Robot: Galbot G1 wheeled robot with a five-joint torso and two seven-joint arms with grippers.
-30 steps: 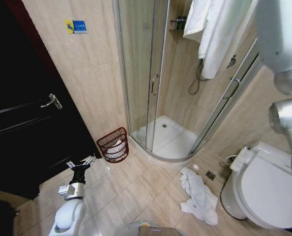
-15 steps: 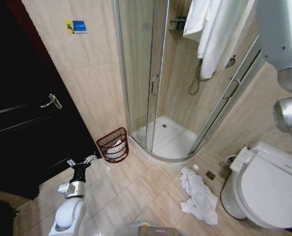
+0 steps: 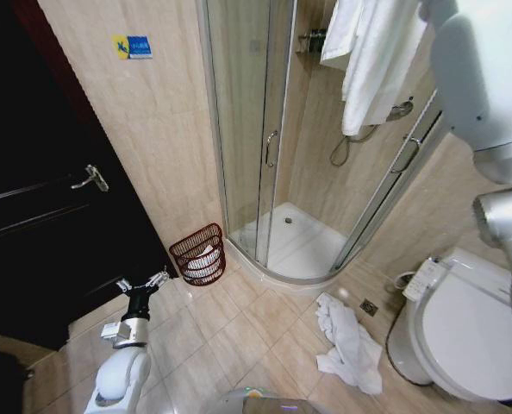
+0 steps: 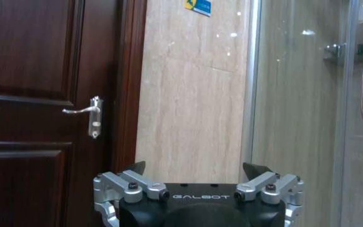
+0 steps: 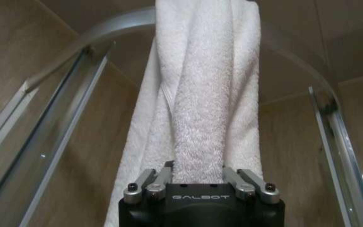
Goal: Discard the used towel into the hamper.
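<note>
The right gripper is raised high by the shower, its fingers pinched on the hanging towel, a white terry towel draped over the curved top rail of the enclosure; the folds run from the rail straight down between the jaws; in the head view the same towel hangs at the upper right, with the right arm bulking large beside it. The hamper stands on the tiled floor against the wall, just beside the glass shower door and near the dark wooden door; something white lies inside it. A second towel lies crumpled on the floor between the shower tray and the toilet, well apart from the hamper. The left gripper hangs low near the wooden door, fingers spread and holding nothing; its wrist view faces the door handle and the tiled wall.
</note>
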